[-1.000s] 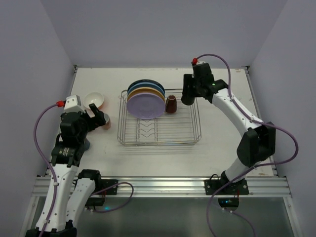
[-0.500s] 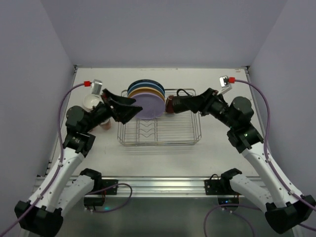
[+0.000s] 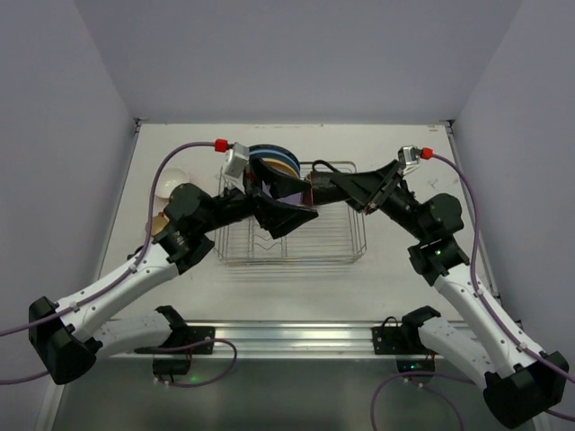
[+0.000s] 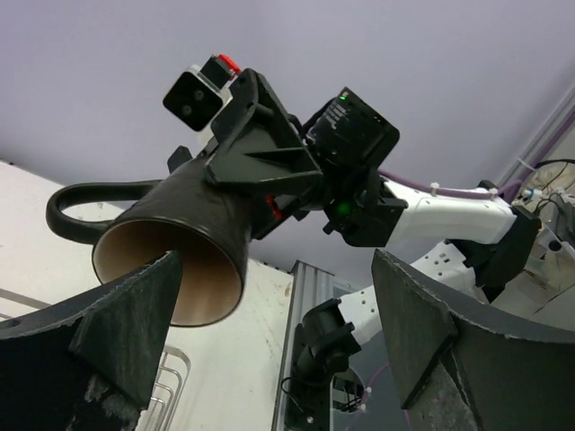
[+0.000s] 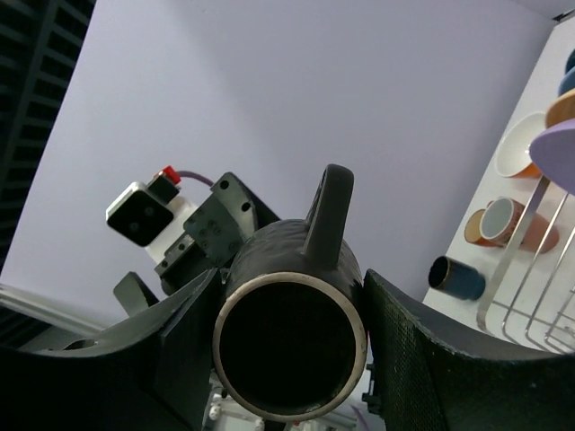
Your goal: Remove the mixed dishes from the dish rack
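Note:
My right gripper (image 3: pixel 328 191) is shut on the brown cup (image 3: pixel 311 189), which has a loop handle and looks almost black in the wrist views. It holds the cup on its side above the back of the silver wire dish rack (image 3: pixel 341 247). In the right wrist view the cup (image 5: pixel 292 269) fills the gap between the fingers. My left gripper (image 3: pixel 292 218) is open and empty over the rack, facing the cup. In the left wrist view the cup's tan mouth (image 4: pixel 171 269) lies beside the left finger (image 4: pixel 126 323). The stacked plates (image 3: pixel 274 162) stand in the rack, mostly hidden behind the left arm.
The orange bowl, white inside (image 5: pixel 521 148), a pink cup (image 5: pixel 503 224) and a blue cup (image 5: pixel 458 277) sit on the table left of the rack. The bowl also shows in the top view (image 3: pixel 171 180). Walls close the table on three sides.
My left arm swung from the table's left side to over the rack. My right gripper rose with the brown cup and now holds it raised.

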